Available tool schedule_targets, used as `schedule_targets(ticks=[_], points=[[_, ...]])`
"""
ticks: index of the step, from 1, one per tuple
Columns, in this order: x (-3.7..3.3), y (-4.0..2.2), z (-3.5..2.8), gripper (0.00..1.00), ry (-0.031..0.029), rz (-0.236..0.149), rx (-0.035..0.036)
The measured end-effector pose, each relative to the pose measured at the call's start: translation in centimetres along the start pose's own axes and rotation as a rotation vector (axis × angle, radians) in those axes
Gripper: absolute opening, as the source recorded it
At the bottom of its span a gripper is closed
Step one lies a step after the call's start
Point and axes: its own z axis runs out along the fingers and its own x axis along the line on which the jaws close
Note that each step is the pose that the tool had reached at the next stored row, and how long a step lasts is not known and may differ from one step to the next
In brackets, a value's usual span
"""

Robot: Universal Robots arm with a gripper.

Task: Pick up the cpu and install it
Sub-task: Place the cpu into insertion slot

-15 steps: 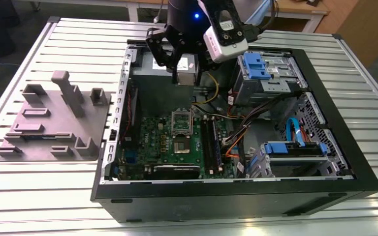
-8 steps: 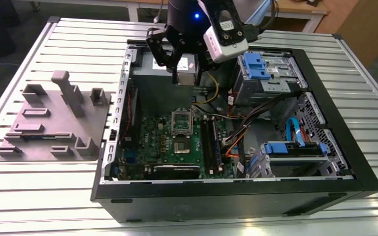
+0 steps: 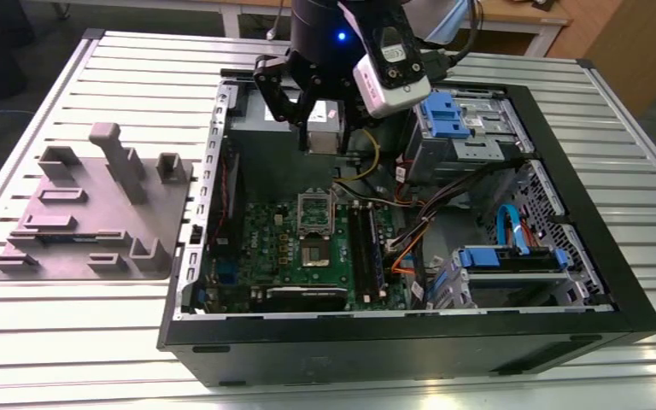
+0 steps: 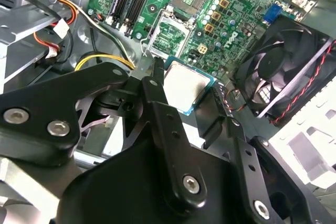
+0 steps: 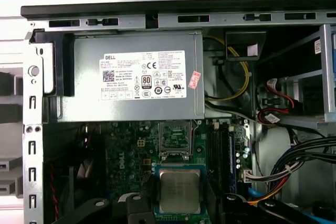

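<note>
Exterior view: gripper (image 3: 324, 141) clamped on the cpu (image 3: 325, 124), held above the open computer case (image 3: 601, 256) on the desk (image 3: 78, 342), over the power supply (image 5: 136, 74), motherboard socket (image 5: 175, 135) nearer the camera.

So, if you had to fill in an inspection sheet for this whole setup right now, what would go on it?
Surface: slatted metal table carrying an open computer case.
Job's things: cpu lifted clear of the motherboard; the socket is open and empty.
Clutter: grey fixture tray beside the case, at the exterior view's left.
Grippers: end effector shut on the cpu, raised near the power supply.
Cables: wire bundle of yellow, orange and black leads inside the case; blue cable by the drive bays.
Surroundings: wooden furniture beyond the table.
</note>
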Motion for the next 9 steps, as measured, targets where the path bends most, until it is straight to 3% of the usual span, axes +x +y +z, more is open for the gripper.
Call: schedule_targets(ticks=[9], points=[[0.0, -0.03, 0.07, 0.47, 0.0001, 0.0, 0.0003]])
